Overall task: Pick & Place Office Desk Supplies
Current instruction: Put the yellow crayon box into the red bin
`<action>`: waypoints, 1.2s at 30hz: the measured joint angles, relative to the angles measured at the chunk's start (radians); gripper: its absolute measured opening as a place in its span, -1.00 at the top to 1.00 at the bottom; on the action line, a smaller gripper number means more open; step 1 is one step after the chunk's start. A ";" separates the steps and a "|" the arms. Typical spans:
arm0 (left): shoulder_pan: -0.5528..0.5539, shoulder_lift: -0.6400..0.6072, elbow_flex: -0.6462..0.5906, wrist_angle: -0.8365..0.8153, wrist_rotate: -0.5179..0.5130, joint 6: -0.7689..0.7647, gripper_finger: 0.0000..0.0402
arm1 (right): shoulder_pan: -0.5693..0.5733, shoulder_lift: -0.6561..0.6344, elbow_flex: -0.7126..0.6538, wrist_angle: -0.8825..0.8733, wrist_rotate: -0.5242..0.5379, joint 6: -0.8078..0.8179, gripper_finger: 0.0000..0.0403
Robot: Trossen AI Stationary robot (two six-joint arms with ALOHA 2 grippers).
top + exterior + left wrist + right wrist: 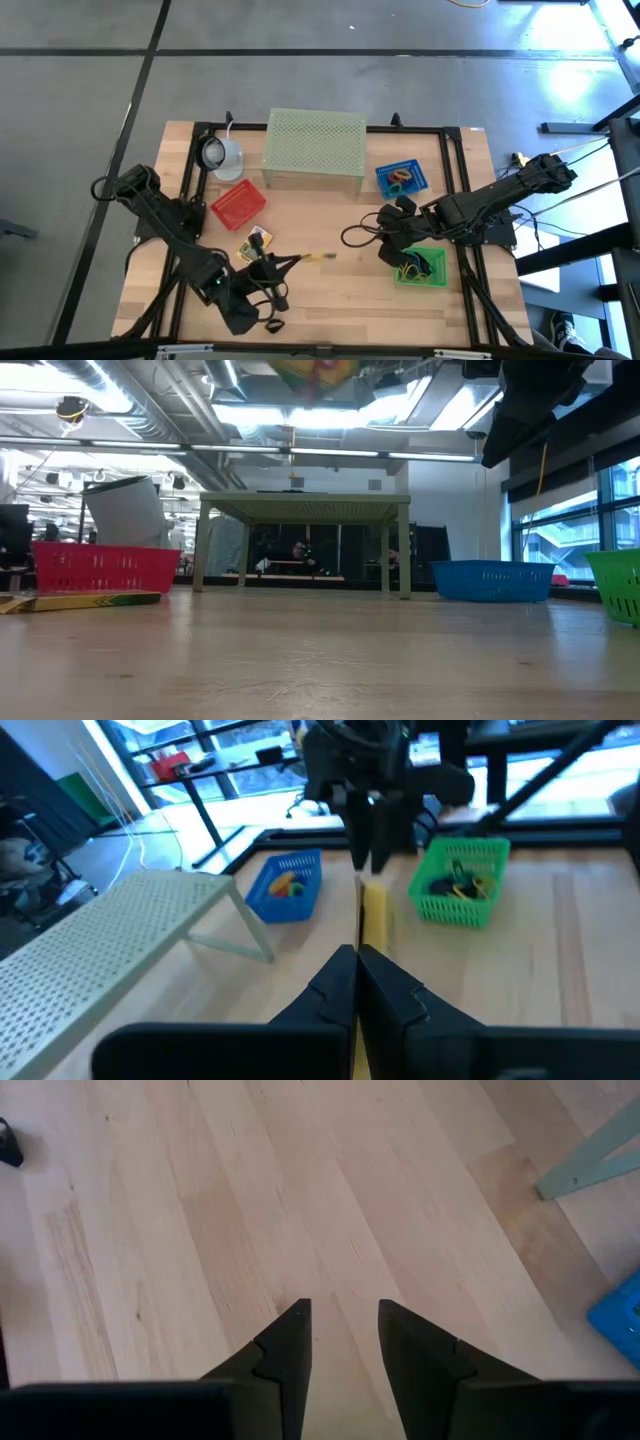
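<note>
Flat and colourful, a printed packet [374,912] sticks out from the clenched fingers of the left gripper [357,982], which grasp it by one end; in the high view it points across the bare middle of the wooden counter [330,300] toward the right arm, and its far tip is clear of the wood. The left gripper [296,259] is raised high near the front of the counter, just beside a small yellow printed packet [254,240] lying flat on the wood.

The right gripper [343,1342] hangs above bare wood with its fingers parted and nothing between them — in the high view it [386,252] is at the far-left corner of the green basket [420,268]. That basket holds a tangle of dark and yellow-green small supplies, too small to sort out. Behind it, toward the back right, the blue basket [402,178] carries coloured loops, an orange-red and a green one showing. The red basket [239,203] sits left of centre, tilted relative to the counter's edges, its contents not discernible.

At the back centre stands the pale green perforated stand [314,150], on legs, with open space under it as the low view shows. A white cup-like object [220,155] lies on its side at the stand's left, mouth toward the counter's left edge.
</note>
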 joint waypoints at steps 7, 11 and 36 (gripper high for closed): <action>0.068 0.000 0.000 0.078 0.001 -0.017 0.98 | 0.000 0.000 0.000 0.002 0.000 0.000 0.41; 0.118 0.000 0.000 0.079 0.114 -0.029 0.98 | 0.000 0.000 0.000 0.002 0.000 0.000 0.41; 0.284 0.000 0.000 -0.416 0.132 -0.212 0.99 | 0.000 0.000 0.000 0.002 0.000 0.000 0.41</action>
